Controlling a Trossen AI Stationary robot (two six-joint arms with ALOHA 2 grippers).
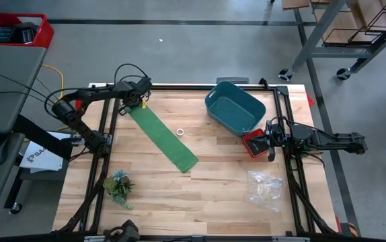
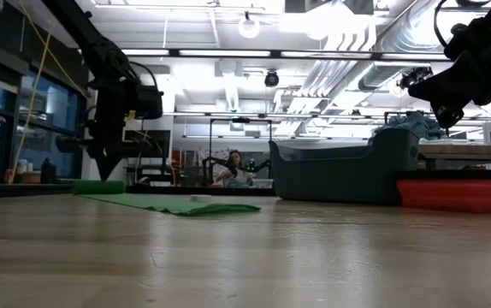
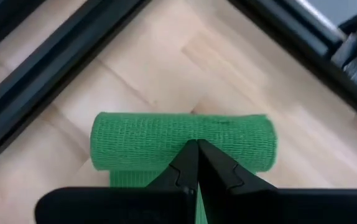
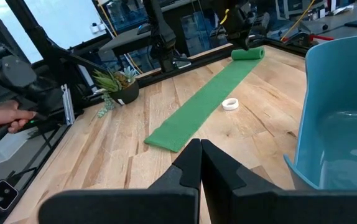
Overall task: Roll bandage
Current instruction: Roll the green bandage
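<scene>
I'm early in the rolling, I judge: the bandage (image 1: 161, 137) has only a small roll started at its end near the table's far left corner, the rest lying flat toward the middle. My left gripper (image 3: 196, 149), fingers pressed together, sits at that roll; next I must push it along the strip. My right gripper (image 4: 199, 151), also closed, waits at the right edge, holding nothing.

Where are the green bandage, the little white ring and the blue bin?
bandage (image 1: 163, 138), high view, middle of the flat strip.
white ring (image 1: 180, 132), high view, on its band.
blue bin (image 1: 213, 96), high view, rim corner.
</scene>
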